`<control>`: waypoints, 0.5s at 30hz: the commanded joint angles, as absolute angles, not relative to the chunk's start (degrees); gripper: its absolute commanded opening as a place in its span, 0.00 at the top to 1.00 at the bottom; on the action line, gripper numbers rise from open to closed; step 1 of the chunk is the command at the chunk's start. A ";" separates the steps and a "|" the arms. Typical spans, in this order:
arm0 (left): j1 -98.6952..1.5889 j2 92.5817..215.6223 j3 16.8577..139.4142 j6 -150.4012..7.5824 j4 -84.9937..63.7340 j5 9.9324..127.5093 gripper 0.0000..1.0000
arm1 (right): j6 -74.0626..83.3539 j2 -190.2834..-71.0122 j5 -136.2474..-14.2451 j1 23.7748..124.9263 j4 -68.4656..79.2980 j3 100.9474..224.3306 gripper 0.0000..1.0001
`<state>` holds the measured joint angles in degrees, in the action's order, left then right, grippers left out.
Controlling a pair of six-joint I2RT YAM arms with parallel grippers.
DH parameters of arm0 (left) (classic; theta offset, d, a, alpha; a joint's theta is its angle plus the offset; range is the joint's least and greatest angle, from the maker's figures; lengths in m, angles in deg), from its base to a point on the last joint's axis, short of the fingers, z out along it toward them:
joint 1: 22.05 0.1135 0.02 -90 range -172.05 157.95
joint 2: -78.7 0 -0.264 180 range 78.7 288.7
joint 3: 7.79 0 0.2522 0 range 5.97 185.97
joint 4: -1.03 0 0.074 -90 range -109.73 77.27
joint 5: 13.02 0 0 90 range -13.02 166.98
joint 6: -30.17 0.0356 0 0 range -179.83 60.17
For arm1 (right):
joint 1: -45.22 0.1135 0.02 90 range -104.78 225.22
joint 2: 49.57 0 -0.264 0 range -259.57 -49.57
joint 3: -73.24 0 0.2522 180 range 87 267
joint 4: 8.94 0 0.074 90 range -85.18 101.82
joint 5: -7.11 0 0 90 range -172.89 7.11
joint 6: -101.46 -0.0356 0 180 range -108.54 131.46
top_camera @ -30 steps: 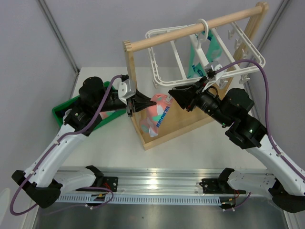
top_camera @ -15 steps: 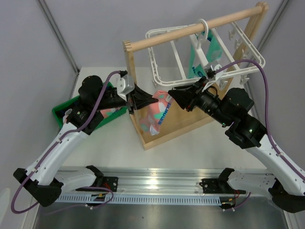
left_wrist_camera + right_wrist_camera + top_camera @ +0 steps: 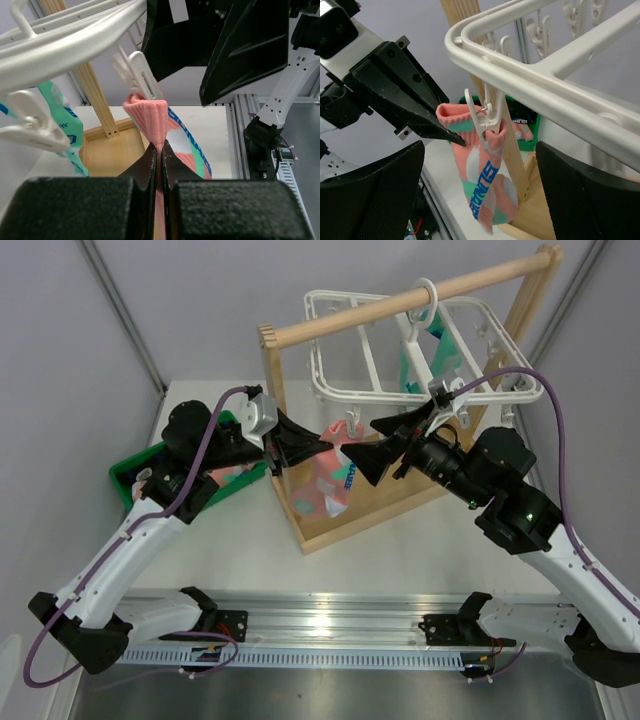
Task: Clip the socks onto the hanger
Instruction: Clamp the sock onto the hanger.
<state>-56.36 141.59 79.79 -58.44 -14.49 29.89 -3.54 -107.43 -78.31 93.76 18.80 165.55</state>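
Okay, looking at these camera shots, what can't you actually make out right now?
- What is in the green bin: top view, the left arm covers most of it.
- Lower end of the pink sock: left wrist view, hidden behind the left gripper shut on it.
- Hook of the hanger: right wrist view, cut off by the top edge.
- Black socks: not seen in any view.
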 commanded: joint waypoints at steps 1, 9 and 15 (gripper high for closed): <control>-55.80 140.31 78.39 -59.13 -12.12 30.30 0.96 | -3.48 -105.47 -78.67 93.74 18.62 165.75 0.04; -55.89 136.88 76.19 -60.96 -14.57 39.52 0.68 | -4.01 -102.66 -80.33 93.74 22.21 167.16 0.01; -55.80 133.46 76.37 -65.80 -18.53 54.97 0.24 | -3.04 -100.37 -87.62 93.74 27.31 168.04 0.04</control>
